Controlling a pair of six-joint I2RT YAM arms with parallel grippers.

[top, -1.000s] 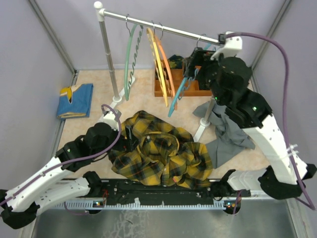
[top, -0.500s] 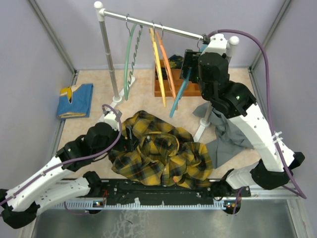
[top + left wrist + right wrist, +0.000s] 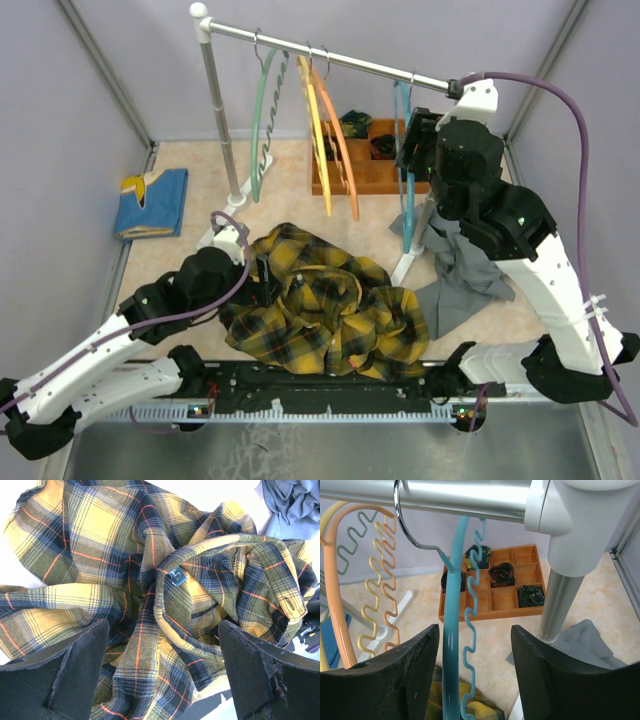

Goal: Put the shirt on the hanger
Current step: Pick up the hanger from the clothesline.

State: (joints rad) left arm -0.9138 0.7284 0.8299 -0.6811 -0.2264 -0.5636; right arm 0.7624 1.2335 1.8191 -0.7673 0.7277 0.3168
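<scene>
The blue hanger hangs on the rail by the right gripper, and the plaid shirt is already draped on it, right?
No. The shirt lies crumpled on the table, not on the hanger, as the top view shows. The hanger does hang on the rail by the right gripper.

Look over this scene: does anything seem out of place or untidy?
The yellow-and-black plaid flannel shirt lies crumpled in a heap, and a plain grey garment slumps at the foot of the silver rack post instead of hanging. Nothing looks spilled or damaged.
</scene>
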